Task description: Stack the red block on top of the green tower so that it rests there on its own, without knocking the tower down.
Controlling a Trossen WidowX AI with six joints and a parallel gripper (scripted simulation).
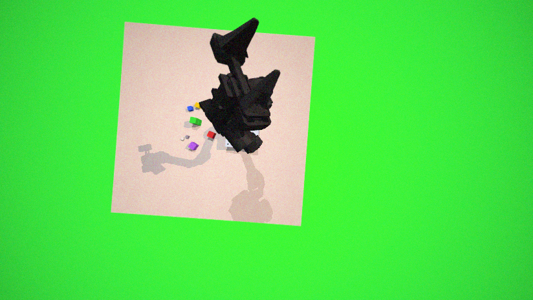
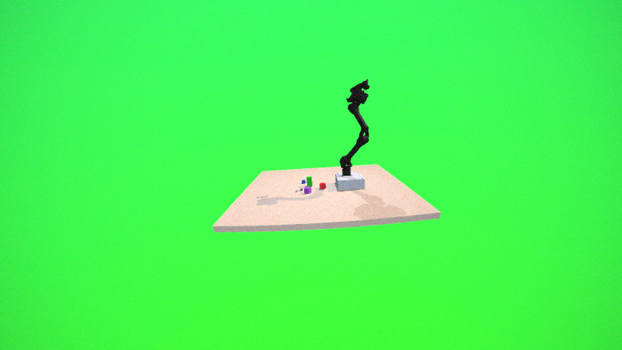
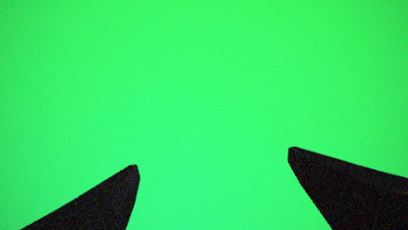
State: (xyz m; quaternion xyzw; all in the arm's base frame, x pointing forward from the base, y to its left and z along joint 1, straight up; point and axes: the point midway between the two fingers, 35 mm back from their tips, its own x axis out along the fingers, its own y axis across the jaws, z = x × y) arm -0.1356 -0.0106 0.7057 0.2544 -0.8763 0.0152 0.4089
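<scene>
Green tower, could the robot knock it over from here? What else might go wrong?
Maybe. The green tower stands close to the red block, so reaching for the block could bump it. A purple cube and blue cube crowd the tower too, leaving little room. And the end effector is open, empty and high overhead; its wrist view shows only background, so the long trip down could be badly aimed.

A bare test stage, not a lived-in room: one square tan tabletop [image 2: 331, 213] alone against flat green backdrop [image 2: 130, 87] beyond all four edges.
</scene>
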